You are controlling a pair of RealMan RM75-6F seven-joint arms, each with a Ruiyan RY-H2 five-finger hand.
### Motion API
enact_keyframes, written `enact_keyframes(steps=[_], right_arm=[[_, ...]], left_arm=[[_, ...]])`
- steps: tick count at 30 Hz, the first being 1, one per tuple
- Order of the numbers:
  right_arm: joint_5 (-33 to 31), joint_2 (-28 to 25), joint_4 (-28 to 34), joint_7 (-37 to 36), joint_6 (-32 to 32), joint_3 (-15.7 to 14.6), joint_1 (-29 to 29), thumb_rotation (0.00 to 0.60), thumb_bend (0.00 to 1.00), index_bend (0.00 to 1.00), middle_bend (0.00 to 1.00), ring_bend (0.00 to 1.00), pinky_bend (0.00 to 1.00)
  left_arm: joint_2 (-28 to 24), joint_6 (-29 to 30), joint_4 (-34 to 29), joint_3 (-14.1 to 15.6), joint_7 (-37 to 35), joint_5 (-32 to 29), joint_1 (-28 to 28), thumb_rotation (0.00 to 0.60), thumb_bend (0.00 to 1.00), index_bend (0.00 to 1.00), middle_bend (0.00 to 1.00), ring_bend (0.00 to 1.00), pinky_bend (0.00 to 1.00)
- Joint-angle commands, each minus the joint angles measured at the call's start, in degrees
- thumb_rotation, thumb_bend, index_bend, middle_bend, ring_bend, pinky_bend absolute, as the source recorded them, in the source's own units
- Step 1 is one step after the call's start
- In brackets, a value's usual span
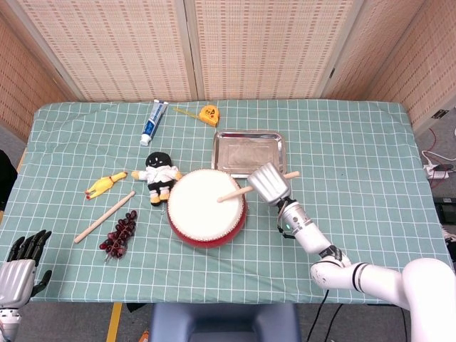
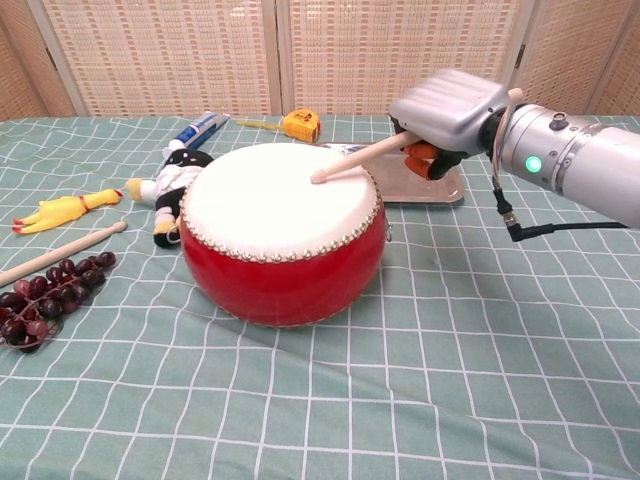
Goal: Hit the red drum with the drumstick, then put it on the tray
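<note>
The red drum (image 1: 206,208) (image 2: 283,235) with a white skin stands at the table's middle. My right hand (image 1: 270,183) (image 2: 450,108) grips a wooden drumstick (image 1: 236,192) (image 2: 358,156) at the drum's right rim. The stick's tip lies over the skin's right part; contact with the skin is unclear. The silver tray (image 1: 249,152) (image 2: 446,189) lies just behind the drum and the hand. My left hand (image 1: 21,263) hangs open over the table's front left corner, holding nothing.
A second drumstick (image 1: 104,216) (image 2: 58,251) lies left of the drum with dark grapes (image 1: 119,234) (image 2: 45,292), a rubber chicken (image 1: 105,184) (image 2: 62,211) and a doll (image 1: 159,175) (image 2: 176,184). A toothpaste tube (image 1: 153,122) and yellow tape measure (image 1: 209,115) lie at the back.
</note>
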State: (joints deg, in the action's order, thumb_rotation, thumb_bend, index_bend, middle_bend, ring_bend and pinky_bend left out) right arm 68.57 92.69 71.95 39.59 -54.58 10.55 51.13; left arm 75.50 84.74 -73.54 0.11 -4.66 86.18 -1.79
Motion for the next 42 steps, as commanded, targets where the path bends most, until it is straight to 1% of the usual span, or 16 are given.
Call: enact_keyframes(steps=[1, 2, 3, 6, 13, 16, 19, 23, 28, 30, 33, 36, 39, 42], right_arm=[[4.43, 1.2, -0.25, -19.79, -5.28, 2.91, -1.66, 0.6, 0.53, 1.0, 1.0, 1.0, 1.0], [4.73, 1.46, -0.61, -22.81, -6.07, 3.57, -1.99, 0.6, 0.53, 1.0, 1.0, 1.0, 1.0], [4.69, 1.49, -0.85, -24.35, -6.19, 3.9, -2.14, 0.6, 0.53, 1.0, 1.0, 1.0, 1.0], [3.65, 1.14, -0.91, -26.94, -5.61, 4.79, -2.46, 0.6, 0.53, 1.0, 1.0, 1.0, 1.0], [-1.08, 0.85, -3.52, -25.46, -0.69, 5.02, -2.21, 0.6, 0.53, 1.0, 1.0, 1.0, 1.0], [-3.02, 1.98, -6.15, -27.42, 2.14, 5.67, -1.53, 0.6, 0.53, 1.0, 0.99, 1.0, 0.98], [-3.84, 3.29, -8.38, -31.39, 4.93, 6.56, -0.58, 0.6, 0.53, 1.0, 0.97, 0.97, 0.95], [-2.53, 6.03, -14.37, -34.75, 6.85, 6.98, 1.55, 0.6, 0.53, 1.0, 0.95, 0.94, 0.92], [-2.12, 8.85, -22.15, -39.17, 10.13, 8.34, 4.65, 0.6, 0.53, 1.0, 0.92, 0.9, 0.87], [-1.72, 10.05, -25.9, -40.27, 11.79, 8.25, 5.93, 0.6, 0.53, 1.0, 0.9, 0.88, 0.83], [-1.37, 12.06, -31.06, -40.84, 14.56, 7.62, 7.54, 0.6, 0.53, 1.0, 0.85, 0.82, 0.76], [-1.21, 14.13, -35.6, -41.92, 17.17, 7.33, 9.02, 0.6, 0.53, 0.99, 0.78, 0.74, 0.7], [-1.15, 15.97, -39.28, -43.5, 18.73, 7.52, 10.21, 0.6, 0.52, 0.88, 0.68, 0.61, 0.63], [-0.77, 17.64, -42.66, -44.72, 19.63, 7.49, 11.2, 0.6, 0.51, 0.79, 0.59, 0.54, 0.57]], left_arm=[[0.0, 0.01, -0.02, 0.06, 0.05, 0.16, -0.05, 0.6, 0.31, 0.08, 0.05, 0.08, 0.02], [-0.01, 0.06, -0.07, 0.07, 0.12, 0.25, -0.07, 0.6, 0.31, 0.08, 0.05, 0.08, 0.02], [-0.02, 0.1, -0.13, 0.05, 0.16, 0.29, -0.09, 0.6, 0.31, 0.08, 0.05, 0.08, 0.02], [-0.09, 0.13, -0.35, 0.01, 0.34, 0.32, -0.14, 0.6, 0.31, 0.08, 0.05, 0.08, 0.02], [-0.21, -0.03, -0.91, 0.08, 0.96, 0.33, -0.22, 0.6, 0.31, 0.08, 0.05, 0.08, 0.02], [-0.31, -0.05, -1.11, 0.13, 1.18, 0.26, -0.16, 0.6, 0.31, 0.08, 0.05, 0.08, 0.02], [-0.51, -0.44, -1.45, 0.15, 1.55, 0.16, -0.32, 0.6, 0.31, 0.08, 0.05, 0.08, 0.02], [-0.93, -0.34, -2.27, -0.06, 2.33, 0.26, -0.55, 0.6, 0.31, 0.08, 0.05, 0.08, 0.02], [-1.12, -0.43, -2.89, -0.03, 2.92, -0.13, -0.38, 0.6, 0.31, 0.08, 0.05, 0.08, 0.02], [-1.21, -0.67, -3.02, 0.07, 3.16, -0.44, -0.27, 0.6, 0.31, 0.08, 0.05, 0.08, 0.02], [-1.42, -0.68, -3.28, -0.02, 3.39, -0.76, -0.16, 0.6, 0.31, 0.08, 0.05, 0.08, 0.02], [-1.65, -0.53, -3.61, -0.13, 3.62, -0.92, -0.08, 0.6, 0.31, 0.08, 0.05, 0.08, 0.02], [-1.78, -0.6, -3.7, -0.16, 3.69, -1.21, 0.05, 0.6, 0.31, 0.08, 0.05, 0.08, 0.02], [-1.85, -0.89, -3.69, -0.18, 3.73, -1.58, 0.1, 0.6, 0.31, 0.08, 0.05, 0.08, 0.02]])
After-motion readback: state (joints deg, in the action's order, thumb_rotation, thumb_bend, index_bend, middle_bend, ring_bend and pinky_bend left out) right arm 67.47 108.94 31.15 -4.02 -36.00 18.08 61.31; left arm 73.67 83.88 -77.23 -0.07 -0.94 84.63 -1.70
